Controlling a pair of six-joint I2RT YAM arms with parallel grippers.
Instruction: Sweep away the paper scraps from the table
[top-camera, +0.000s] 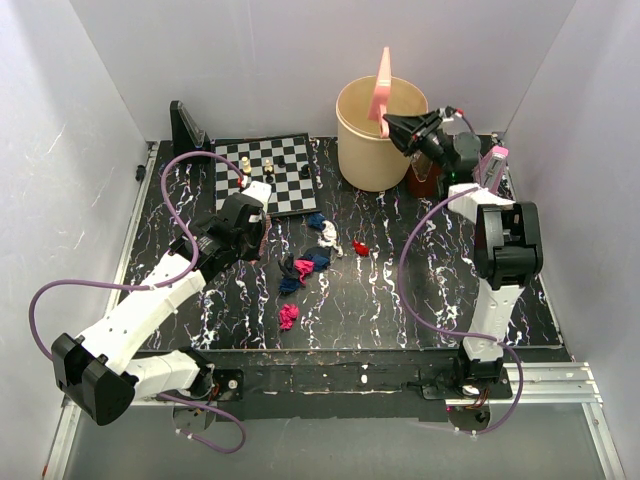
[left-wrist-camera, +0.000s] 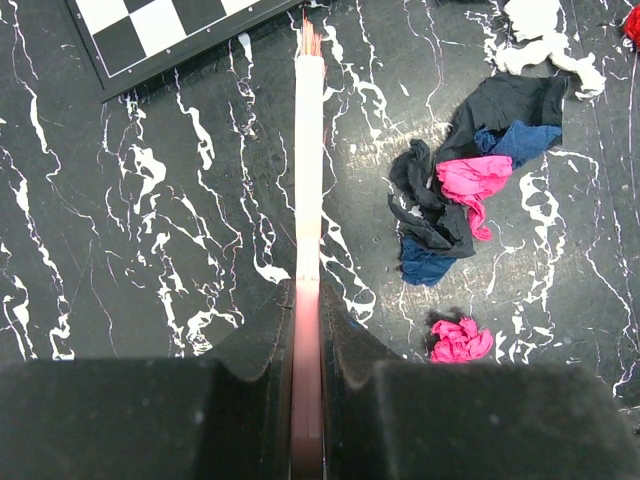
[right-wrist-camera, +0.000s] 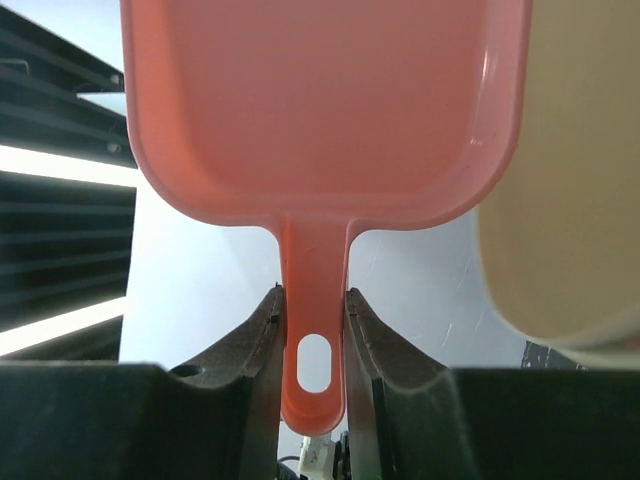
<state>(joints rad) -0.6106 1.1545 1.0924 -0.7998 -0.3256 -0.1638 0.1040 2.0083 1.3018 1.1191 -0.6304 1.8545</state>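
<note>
Paper scraps (left-wrist-camera: 470, 180) near, right of left gripper (left-wrist-camera: 307, 297)

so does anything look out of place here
Crumpled paper scraps litter the middle of the table, near the chessboard. The dustpan is far from them, held upright at the bucket by the right gripper. The left gripper holds a brush.

My count: one dustpan (right-wrist-camera: 325, 110), one brush (left-wrist-camera: 308, 150), one bucket (top-camera: 365, 150), one chessboard (top-camera: 290, 195), roughly six chess pieces (top-camera: 268, 166), maybe nine paper scraps (left-wrist-camera: 472, 180).
</note>
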